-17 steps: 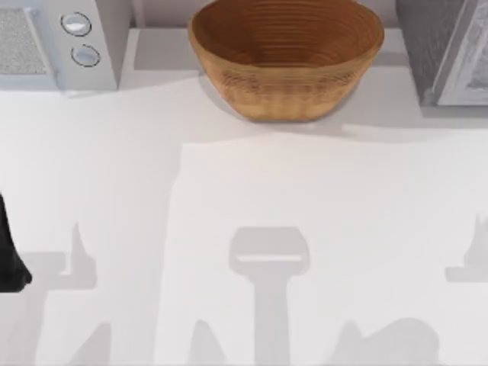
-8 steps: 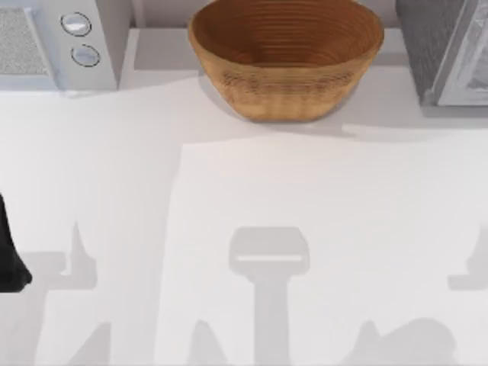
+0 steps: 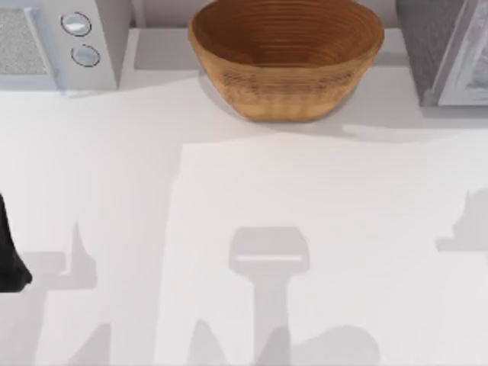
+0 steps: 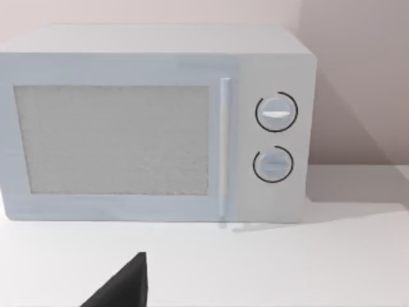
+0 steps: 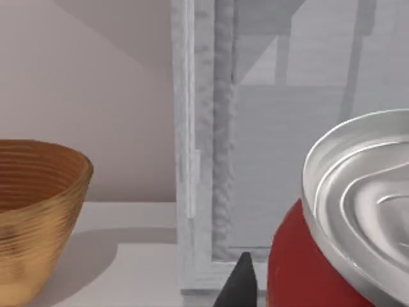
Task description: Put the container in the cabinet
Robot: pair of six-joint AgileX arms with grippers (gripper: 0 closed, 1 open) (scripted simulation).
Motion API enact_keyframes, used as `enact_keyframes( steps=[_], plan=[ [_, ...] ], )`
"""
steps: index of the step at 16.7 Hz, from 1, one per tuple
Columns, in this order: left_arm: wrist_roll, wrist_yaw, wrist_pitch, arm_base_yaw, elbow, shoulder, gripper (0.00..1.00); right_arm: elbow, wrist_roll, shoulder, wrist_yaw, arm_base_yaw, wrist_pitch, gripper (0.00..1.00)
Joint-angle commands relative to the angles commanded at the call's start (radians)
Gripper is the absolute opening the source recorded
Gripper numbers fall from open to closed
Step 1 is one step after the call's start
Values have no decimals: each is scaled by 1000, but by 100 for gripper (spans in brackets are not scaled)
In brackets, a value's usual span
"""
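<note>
White table, pale pinkish wall, soft shadows

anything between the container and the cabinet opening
Nothing visible does. In the right wrist view the container sits close before the cabinet, its interior open straight ahead. The woven bowl stands off to one side, clear of the path.

The left arm sits parked at the desk's left edge, one dark fingertip of its end effector visible. A dark fingertip of the right end effector shows too.
</note>
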Motion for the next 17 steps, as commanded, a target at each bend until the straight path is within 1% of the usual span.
enact_keyframes(
  steps=[11, 14, 17],
  plan=[
    [0, 0, 0, 0, 0, 0, 100, 1048, 6, 770, 115, 102, -250, 0],
    [0, 0, 0, 0, 0, 0, 100, 1246, 11, 914, 135, 122, -295, 0],
    [0, 0, 0, 0, 0, 0, 100, 1351, 15, 994, 146, 135, -320, 0]
  ],
)
